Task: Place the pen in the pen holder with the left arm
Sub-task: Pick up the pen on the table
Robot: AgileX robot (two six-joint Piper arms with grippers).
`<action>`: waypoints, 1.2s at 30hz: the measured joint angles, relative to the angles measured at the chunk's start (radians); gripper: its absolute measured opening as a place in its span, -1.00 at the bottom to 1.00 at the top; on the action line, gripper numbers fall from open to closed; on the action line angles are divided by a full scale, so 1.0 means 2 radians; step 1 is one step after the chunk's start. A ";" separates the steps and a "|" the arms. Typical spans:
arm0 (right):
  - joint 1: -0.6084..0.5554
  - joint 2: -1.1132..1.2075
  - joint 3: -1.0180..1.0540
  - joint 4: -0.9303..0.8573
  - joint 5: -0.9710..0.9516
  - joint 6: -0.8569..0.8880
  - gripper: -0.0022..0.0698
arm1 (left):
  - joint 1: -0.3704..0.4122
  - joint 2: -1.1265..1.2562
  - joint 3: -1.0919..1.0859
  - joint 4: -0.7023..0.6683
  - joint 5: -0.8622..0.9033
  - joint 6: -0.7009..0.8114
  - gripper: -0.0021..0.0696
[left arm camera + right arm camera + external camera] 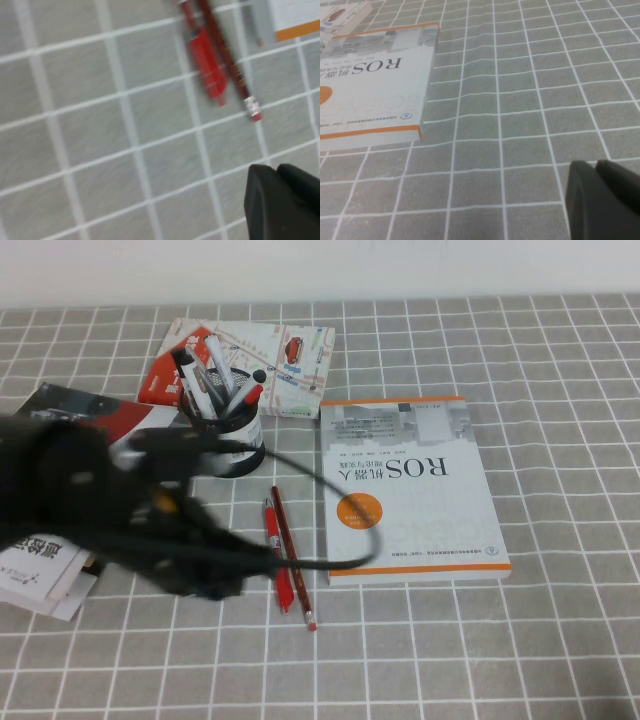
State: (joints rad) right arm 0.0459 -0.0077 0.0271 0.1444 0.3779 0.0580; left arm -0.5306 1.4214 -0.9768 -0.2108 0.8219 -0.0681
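Item: pen, flat on the checked cloth beside the pencil, short of the pen holder. Your left gripper hovers near it, fingers pressed together, empty. Right gripper: parked right of the book, likewise closed.

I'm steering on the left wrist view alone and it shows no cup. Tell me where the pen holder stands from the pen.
Observer: The pen holder stands beyond the pen, slightly toward the robot's left.
Operator: Report what's in it.
Observer: Several markers already lean inside it.
Operator: Place both grippers.
Observer: The left gripper, shut and empty, hovers left of the pen. The right gripper, shut, is over bare cloth right of the ROS book.
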 joint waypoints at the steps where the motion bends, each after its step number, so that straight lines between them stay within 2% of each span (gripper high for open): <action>1: 0.000 0.000 0.000 0.000 0.000 0.000 -0.98 | -0.015 0.011 -0.011 0.010 0.003 -0.013 -0.94; 4: 0.000 0.000 0.000 0.000 0.000 0.000 -0.98 | -0.047 0.048 -0.048 0.039 0.018 -0.061 -0.94; 8: 0.000 0.000 0.000 0.000 0.000 0.000 -0.98 | -0.075 0.084 -0.086 0.059 0.034 -0.079 -0.94; 13: 0.000 0.000 0.000 0.000 0.000 0.000 -0.98 | -0.087 0.114 -0.096 0.082 0.022 -0.077 -0.94; 17: 0.000 0.000 0.000 0.000 0.000 0.000 -0.98 | -0.084 0.135 -0.098 0.089 -0.003 -0.034 -0.92; 21: 0.000 0.000 0.000 0.000 0.000 0.000 -0.98 | -0.073 0.154 -0.104 0.089 -0.016 -0.021 -0.72; 26: 0.000 0.000 0.000 0.000 0.000 0.000 -0.98 | -0.053 0.167 -0.106 0.089 -0.032 -0.035 -0.16; 28: 0.000 0.000 0.000 0.000 0.000 0.000 -0.98 | -0.046 0.175 -0.109 0.091 -0.033 -0.061 -0.02; 36: 0.000 0.000 0.000 0.000 0.000 0.000 -0.98 | -0.040 0.222 -0.158 0.112 -0.001 -0.120 0.07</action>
State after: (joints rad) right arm 0.0459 -0.0077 0.0271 0.1444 0.3779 0.0580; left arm -0.6108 1.8650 -1.2933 0.0139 0.8208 -0.3075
